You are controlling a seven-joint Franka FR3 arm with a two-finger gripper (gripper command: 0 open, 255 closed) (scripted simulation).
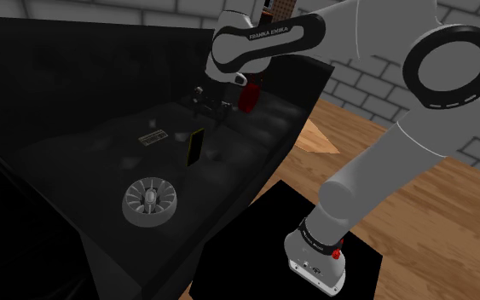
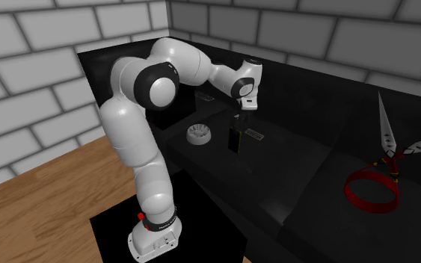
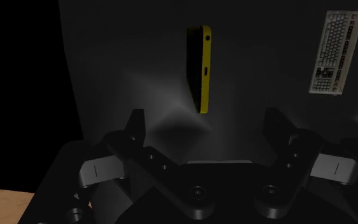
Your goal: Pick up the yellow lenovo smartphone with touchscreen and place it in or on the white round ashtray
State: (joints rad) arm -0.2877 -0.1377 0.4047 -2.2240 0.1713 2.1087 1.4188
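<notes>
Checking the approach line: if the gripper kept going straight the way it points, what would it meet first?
Probably the yellow-edged phone, standing on edge ahead of the gripper, in line with the gap between its open fingers; the distance is unclear.

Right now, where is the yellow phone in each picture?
Shoulder view: phone stands on edge, up-right of the ashtray.
Second exterior view: below the gripper, right of the ashtray.
Wrist view: ahead of the open fingers, untouched.
Shared landmark: the small keyboard lies near the phone in all three.
</notes>
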